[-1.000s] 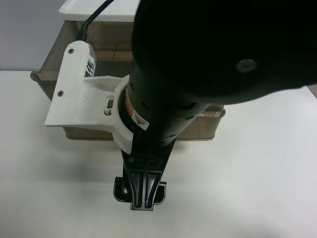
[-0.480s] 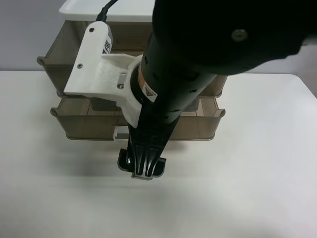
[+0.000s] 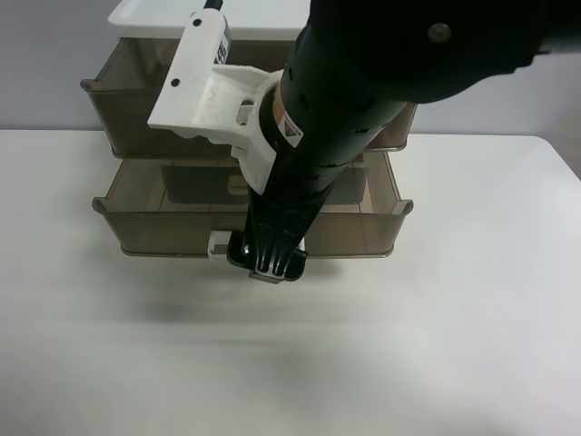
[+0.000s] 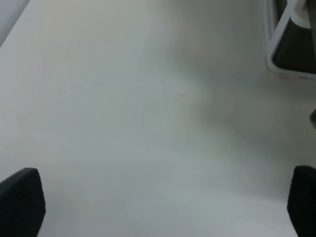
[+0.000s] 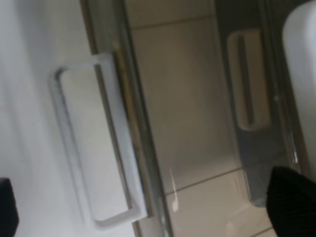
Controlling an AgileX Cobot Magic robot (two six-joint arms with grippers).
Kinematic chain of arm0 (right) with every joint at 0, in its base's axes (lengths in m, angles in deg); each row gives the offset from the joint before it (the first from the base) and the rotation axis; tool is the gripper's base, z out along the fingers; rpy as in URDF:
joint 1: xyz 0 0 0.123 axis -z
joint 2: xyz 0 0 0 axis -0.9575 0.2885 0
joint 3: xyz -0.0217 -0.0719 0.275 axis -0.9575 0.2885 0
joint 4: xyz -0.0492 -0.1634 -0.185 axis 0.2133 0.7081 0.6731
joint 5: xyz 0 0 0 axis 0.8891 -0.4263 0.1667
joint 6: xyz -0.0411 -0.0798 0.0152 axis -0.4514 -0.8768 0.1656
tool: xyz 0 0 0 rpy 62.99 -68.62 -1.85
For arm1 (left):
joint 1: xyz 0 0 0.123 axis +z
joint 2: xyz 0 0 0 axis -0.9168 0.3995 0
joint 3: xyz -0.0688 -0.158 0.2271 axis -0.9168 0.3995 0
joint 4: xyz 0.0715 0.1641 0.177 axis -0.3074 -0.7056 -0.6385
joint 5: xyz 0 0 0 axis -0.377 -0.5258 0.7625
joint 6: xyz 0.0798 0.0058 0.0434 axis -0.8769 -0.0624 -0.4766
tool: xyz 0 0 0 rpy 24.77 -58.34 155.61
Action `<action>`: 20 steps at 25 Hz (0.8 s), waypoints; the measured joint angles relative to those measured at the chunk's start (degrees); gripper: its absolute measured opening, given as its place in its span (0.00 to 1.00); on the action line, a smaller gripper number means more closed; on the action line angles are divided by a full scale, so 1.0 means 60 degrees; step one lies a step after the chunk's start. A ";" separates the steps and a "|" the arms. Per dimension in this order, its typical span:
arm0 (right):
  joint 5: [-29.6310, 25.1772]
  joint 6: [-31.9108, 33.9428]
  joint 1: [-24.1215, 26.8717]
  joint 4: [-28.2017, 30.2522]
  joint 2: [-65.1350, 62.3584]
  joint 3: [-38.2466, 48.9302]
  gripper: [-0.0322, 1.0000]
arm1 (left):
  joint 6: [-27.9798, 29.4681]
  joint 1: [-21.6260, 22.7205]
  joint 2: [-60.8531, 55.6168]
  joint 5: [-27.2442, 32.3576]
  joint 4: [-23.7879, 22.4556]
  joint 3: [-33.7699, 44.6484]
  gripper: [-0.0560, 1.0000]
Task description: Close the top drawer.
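The top drawer [image 3: 127,118] is smoky brown and stands partly pulled out under the white lid [image 3: 154,18]; the arm hides its handle. My right gripper [image 3: 270,263] hangs over the front edge of the lower drawer [image 3: 163,222], which is pulled out further. In the right wrist view the gripper [image 5: 148,212] is open, its fingertips [image 5: 291,202] wide apart over a white loop handle [image 5: 94,148] on a drawer's front rim. A second handle [image 5: 249,79] shows dimly through smoky plastic deeper in. My left gripper [image 4: 160,202] is open over bare table.
The white table [image 3: 472,318] lies in front of and beside the drawer unit. The lower drawer's white handle [image 3: 218,243] shows just beside my right gripper. A white frame edge [image 4: 286,49] shows in the left wrist view.
My right arm has moved from the table in front toward the unit, to above the lower drawer's front. The top drawer's left corner has slid back toward the unit. The lower drawer has not moved.
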 joint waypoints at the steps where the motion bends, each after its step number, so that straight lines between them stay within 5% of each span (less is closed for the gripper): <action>1: 0.0089 -0.0018 0.0059 0.0000 0.0000 0.0000 0.99 | 0.0000 0.0000 0.0000 0.0000 0.0000 0.0000 0.99; 20: -0.0257 -0.0677 0.0806 -0.0195 0.1413 -0.2090 0.99 | 0.0000 0.0000 0.0000 0.0000 0.0000 0.0000 0.99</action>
